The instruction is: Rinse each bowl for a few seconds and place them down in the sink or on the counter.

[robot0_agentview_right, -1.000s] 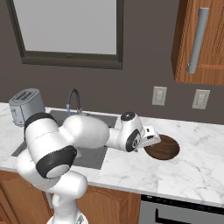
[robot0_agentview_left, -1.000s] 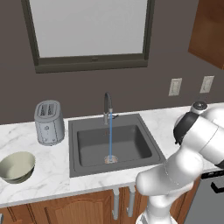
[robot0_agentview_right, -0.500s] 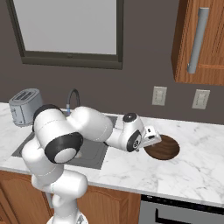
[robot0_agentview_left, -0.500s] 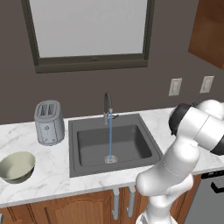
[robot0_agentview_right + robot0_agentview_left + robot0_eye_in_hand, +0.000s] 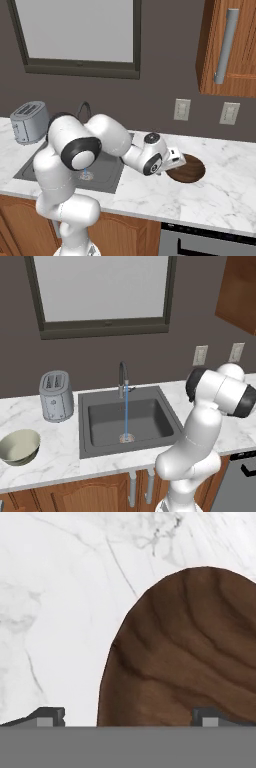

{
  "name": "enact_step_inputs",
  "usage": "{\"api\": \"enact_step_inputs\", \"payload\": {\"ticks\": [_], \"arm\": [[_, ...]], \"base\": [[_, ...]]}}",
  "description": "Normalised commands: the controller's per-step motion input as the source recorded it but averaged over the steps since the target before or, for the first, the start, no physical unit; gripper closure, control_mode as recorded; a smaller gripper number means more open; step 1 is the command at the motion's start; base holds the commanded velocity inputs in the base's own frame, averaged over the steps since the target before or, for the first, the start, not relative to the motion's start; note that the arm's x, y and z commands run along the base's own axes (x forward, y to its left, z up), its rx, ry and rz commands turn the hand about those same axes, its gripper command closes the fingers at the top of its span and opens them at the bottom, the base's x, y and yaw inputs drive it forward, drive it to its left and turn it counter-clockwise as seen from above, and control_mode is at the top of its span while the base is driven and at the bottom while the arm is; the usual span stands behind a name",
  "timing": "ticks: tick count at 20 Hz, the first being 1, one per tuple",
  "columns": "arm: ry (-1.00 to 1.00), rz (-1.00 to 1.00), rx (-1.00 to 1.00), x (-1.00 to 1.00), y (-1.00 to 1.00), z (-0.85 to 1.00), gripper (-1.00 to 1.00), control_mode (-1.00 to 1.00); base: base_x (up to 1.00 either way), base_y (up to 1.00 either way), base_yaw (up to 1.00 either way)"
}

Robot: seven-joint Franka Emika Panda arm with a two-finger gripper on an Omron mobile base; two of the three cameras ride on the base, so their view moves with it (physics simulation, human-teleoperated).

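Hand view: the dark brown bowl [image 5: 185, 657] fills the right and centre of the frame, wood grain showing, resting on the white marble counter [image 5: 55, 612] that takes the left and top.
Gripper: the gripper [image 5: 127, 716] has its jaws spread wide; one tip sits at the lower left over bare marble, the other at the lower right over the brown bowl, so the bowl's near rim lies between them. Nothing is clamped.
Brown bowl, right base view: the dark brown bowl [image 5: 189, 170] sits right of centre on the counter [image 5: 225, 190], just beyond the robot's hand [image 5: 174, 159], which reaches toward its left edge.
Cream bowl: in the left base view the pale cream-green bowl [image 5: 19, 446] rests at the lower left on the counter [image 5: 60, 446], well apart from the arm and to the left of the sink.
Sink: the dark grey sink [image 5: 129, 421] is at the centre of the left base view; a thin blue stream of water [image 5: 126, 411] falls from the arched faucet [image 5: 122, 376] to the drain [image 5: 126, 438].
Arm: the white arm [image 5: 90, 150] rises at the lower left of the right base view and bends right across the sink's front edge.
Toaster: the silver toaster [image 5: 55, 396] stands left of the sink, behind the cream bowl.
Background: a window [image 5: 102, 291] above the sink, wall outlets [image 5: 182, 109] on the dark wall, a wooden cabinet [image 5: 230, 45] at the upper right.
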Motion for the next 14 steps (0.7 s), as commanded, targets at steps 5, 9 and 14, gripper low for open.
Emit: {"api": "enact_step_inputs", "payload": {"ticks": [5,9,14], "arm": [[0.00,0.03,0.00,0.13,-0.14,-0.17,-1.00,-1.00],[0.00,0.03,0.00,0.12,-0.12,-0.11,1.00,-1.00],[-0.01,0.04,0.00,0.06,-0.11,-0.03,1.00,-1.00]], "base": [[0.00,0.00,0.00],[0.00,0.00,0.00],[0.00,0.00,0.00]]}}
